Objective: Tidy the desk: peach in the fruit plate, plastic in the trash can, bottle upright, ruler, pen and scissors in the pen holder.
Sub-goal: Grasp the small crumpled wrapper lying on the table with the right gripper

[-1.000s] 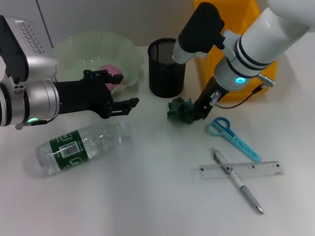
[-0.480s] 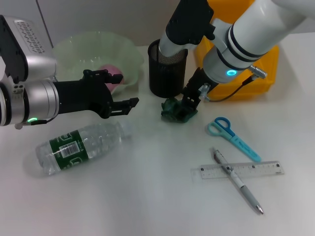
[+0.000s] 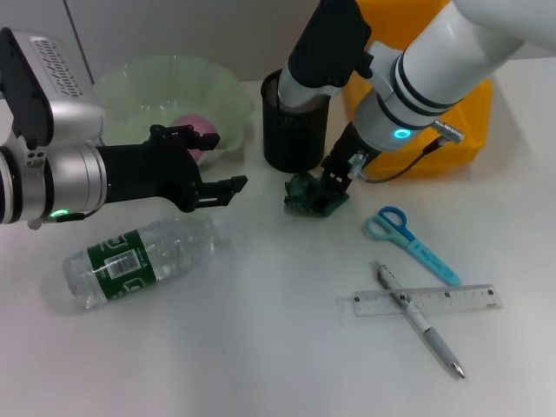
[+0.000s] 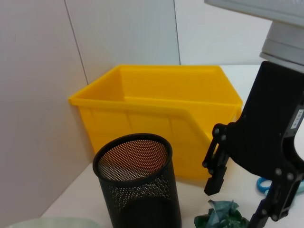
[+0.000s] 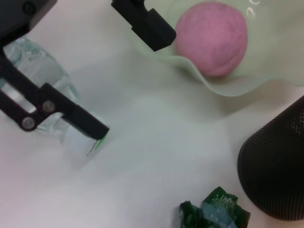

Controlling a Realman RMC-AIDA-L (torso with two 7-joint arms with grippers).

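Done: peach (image 3: 196,127) in plate (image 3: 130,87), upper left; pending: plastic (image 3: 306,193) at centre beneath spread right gripper (image 3: 337,184), bottle (image 3: 139,258) lying lower left by spread left gripper (image 3: 215,167), scissors (image 3: 408,239), pen (image 3: 419,319), ruler (image 3: 452,300) lower right

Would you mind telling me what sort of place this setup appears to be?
Probably a mock office desk in a lab: a white tabletop carrying a mesh pen holder, a ruler and scissors, beside a yellow bin.
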